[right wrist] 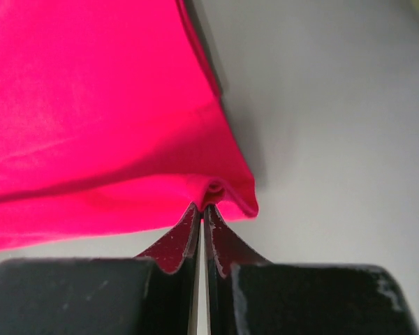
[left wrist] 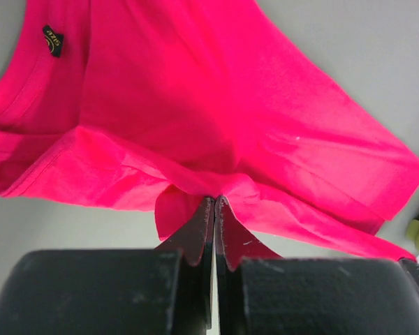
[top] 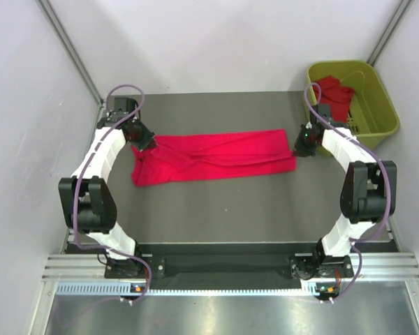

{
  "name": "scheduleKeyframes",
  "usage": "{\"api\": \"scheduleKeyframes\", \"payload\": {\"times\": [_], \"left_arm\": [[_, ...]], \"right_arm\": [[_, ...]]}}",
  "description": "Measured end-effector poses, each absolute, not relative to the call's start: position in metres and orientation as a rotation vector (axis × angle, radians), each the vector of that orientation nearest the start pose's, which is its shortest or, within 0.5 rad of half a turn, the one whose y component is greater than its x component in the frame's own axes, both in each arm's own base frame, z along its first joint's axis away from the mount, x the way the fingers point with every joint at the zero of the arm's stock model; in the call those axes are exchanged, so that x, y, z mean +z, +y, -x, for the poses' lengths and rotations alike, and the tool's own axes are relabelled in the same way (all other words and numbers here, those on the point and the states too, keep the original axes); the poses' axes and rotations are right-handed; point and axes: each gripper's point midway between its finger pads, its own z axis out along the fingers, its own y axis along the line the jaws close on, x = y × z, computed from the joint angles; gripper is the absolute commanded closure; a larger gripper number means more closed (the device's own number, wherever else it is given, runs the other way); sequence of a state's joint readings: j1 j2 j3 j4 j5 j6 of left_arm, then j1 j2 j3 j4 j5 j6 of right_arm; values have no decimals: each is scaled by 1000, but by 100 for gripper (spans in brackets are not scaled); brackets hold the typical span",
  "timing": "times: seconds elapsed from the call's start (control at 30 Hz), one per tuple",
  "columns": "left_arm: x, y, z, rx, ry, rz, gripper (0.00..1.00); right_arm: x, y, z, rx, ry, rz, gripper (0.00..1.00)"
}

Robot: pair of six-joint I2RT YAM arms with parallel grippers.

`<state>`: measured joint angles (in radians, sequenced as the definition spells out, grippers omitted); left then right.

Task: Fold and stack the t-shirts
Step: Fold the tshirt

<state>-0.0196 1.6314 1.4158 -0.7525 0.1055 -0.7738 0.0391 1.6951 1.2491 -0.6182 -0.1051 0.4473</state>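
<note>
A bright red t-shirt [top: 213,157] lies stretched across the grey table, folded into a long band. My left gripper [top: 145,142] is shut on its left end, near the collar with a black label [left wrist: 52,39]; the cloth bunches at the closed tips [left wrist: 215,200]. My right gripper [top: 300,145] is shut on the shirt's right corner [right wrist: 227,192], which is pinched up off the table at the tips [right wrist: 201,206]. A second red t-shirt [top: 335,94] lies crumpled in the yellow-green basket [top: 377,91].
The basket stands at the back right corner beside the right arm. Grey walls close in on the left, right and back. Bare table [top: 230,209] lies between the shirt and the arm bases.
</note>
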Motion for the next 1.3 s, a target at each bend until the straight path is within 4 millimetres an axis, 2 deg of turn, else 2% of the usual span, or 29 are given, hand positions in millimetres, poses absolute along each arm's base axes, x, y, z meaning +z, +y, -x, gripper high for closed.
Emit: {"api": "scheduleKeyframes", "payload": {"times": [0.2, 0.37, 0.5, 0.73, 1.03, 1.3], "left_arm": [[151, -55, -407, -434, 2450, 938, 100], [152, -55, -411, -439, 2439, 940, 100], [153, -56, -424, -450, 2427, 935, 100], [144, -56, -444, -451, 2436, 942, 100], [133, -56, -455, -440, 2450, 952, 100], [133, -55, -466, -433, 2442, 954, 100]], "right_arm": [[84, 52, -404, 280, 2636, -477, 100], [76, 52, -410, 260, 2670, -451, 100], [68, 50, -415, 234, 2696, -429, 99], [54, 47, -422, 190, 2743, -405, 98], [44, 46, -434, 168, 2771, -404, 95], [37, 45, -440, 157, 2793, -403, 84]]}}
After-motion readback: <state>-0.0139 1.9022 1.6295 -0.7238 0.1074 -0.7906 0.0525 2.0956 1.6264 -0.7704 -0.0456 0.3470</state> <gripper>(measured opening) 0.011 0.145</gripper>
